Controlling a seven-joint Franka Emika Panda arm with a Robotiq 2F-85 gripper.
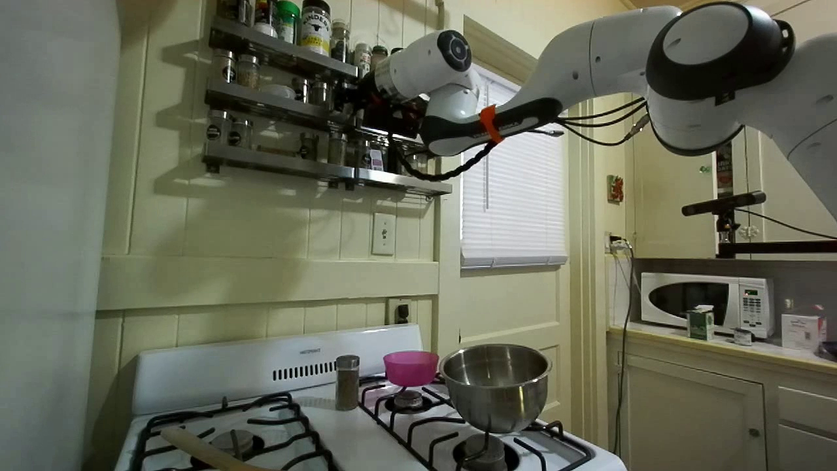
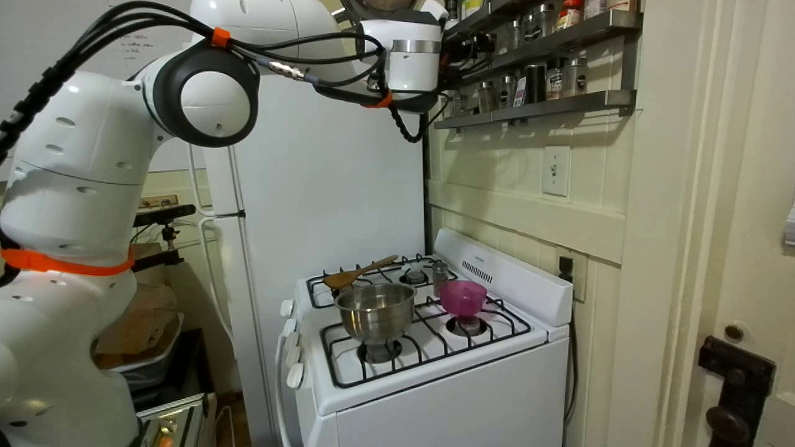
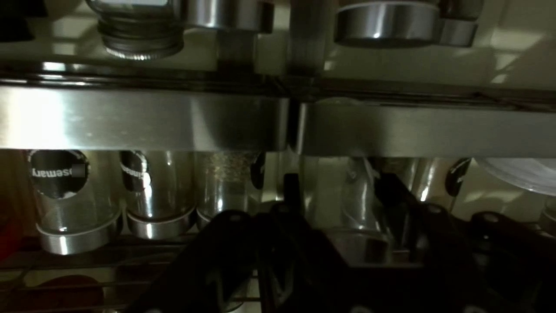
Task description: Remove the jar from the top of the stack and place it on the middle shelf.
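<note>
The wrist view is upside down and dim. The clear jar (image 3: 330,191), with a darker cap, sits between the black fingers of my gripper (image 3: 339,184), which lie against its sides. The jar is at the front rail of the middle shelf (image 3: 434,132); I cannot tell if its base rests there. In an exterior view my gripper (image 1: 356,98) is at the middle shelf (image 1: 268,106), where the jar is not distinguishable. The arm hides most of it in both exterior views. One jar of the stack (image 1: 347,386) stands alone on the stove.
Several jars stand on the middle shelf beside my gripper, such as a rosemary jar (image 3: 78,213). The top shelf (image 1: 281,49) and bottom shelf (image 1: 281,161) hold more jars. A steel pot (image 1: 495,396), a pink bowl (image 1: 410,369) and a wooden spoon (image 2: 348,277) are on the stove.
</note>
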